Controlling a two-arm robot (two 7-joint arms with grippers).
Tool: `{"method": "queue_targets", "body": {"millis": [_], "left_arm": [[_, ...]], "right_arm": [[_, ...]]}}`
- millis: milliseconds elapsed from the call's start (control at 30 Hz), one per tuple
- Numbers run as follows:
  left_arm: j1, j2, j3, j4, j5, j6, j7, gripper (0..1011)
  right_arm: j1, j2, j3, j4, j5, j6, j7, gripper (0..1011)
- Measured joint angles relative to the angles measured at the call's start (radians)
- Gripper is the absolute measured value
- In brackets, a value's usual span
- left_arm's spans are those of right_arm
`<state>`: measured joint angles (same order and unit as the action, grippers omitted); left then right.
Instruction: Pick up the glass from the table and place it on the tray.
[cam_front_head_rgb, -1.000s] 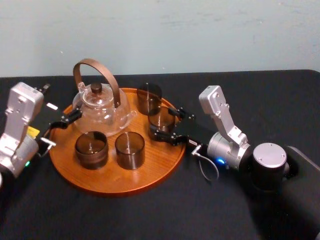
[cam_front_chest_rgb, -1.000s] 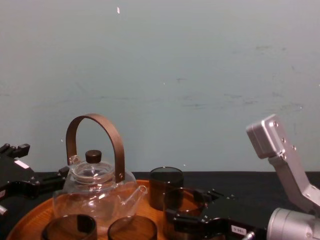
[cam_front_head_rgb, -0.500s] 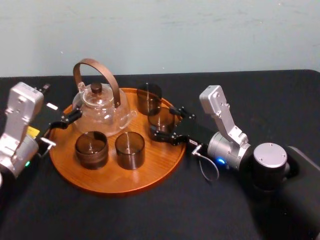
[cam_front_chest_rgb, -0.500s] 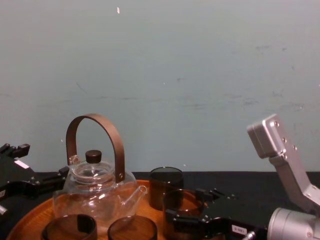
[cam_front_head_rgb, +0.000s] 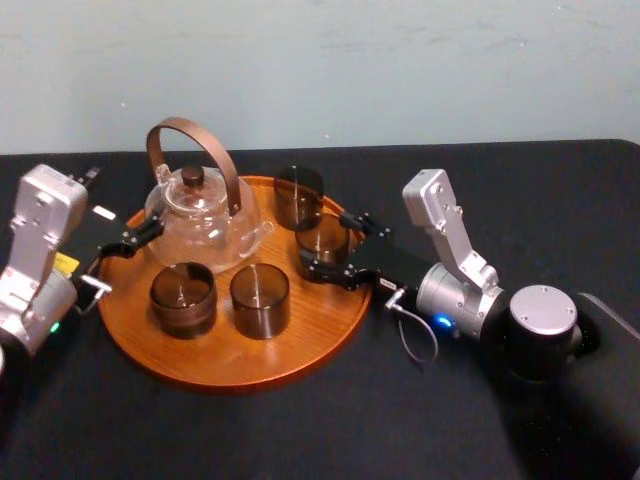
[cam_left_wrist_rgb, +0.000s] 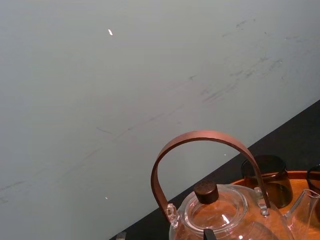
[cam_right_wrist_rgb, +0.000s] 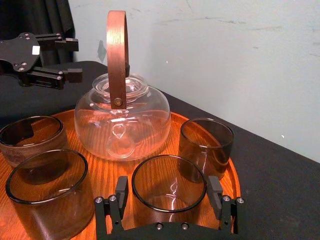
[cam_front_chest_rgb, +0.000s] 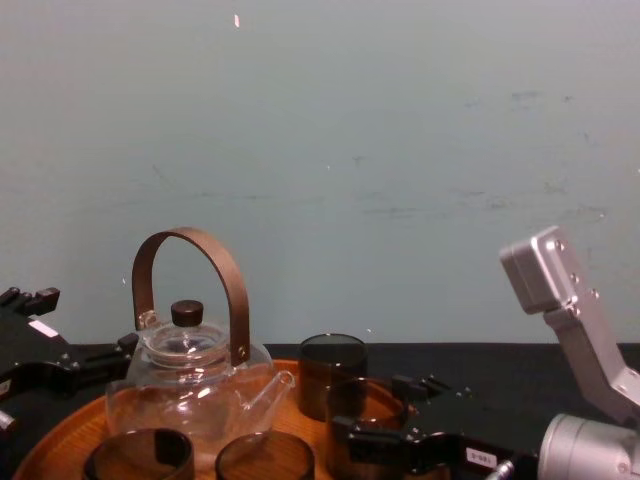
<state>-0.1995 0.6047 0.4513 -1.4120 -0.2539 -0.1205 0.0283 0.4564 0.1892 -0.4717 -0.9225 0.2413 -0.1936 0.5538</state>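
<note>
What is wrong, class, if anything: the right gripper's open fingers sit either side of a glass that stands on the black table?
The glass stands on the tray, not the table; the right wrist view shows it, between the open fingers of the right gripper. The left gripper waits beside the teapot.

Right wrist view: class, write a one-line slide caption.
Right gripper open around a glass on the tray; teapot behind, left gripper parked beyond.

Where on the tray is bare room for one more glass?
Free: the bare wood of the tray between the front-left glass, the front-right glass and the near rim; also right of the latter. Crowded: the back, where teapot, back glass and the glass inside the open right pincer stand close. Left pincer is at the left rim.
</note>
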Motion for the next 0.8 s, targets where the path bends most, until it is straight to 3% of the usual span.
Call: {"method": "queue_targets", "body": {"millis": [300,800], "left_arm": [[0.000,0.000,0.000,0.000,0.000,0.000,0.000,1001],[0.000,0.000,0.000,0.000,0.000,0.000,0.000,1001]], "right_arm": [[-0.025,0.024,0.014,-0.069,0.014,0.016,-0.001,1003],[-0.119,0.114,0.065,-0.325,0.045,0.075,-0.052,1003]]}}
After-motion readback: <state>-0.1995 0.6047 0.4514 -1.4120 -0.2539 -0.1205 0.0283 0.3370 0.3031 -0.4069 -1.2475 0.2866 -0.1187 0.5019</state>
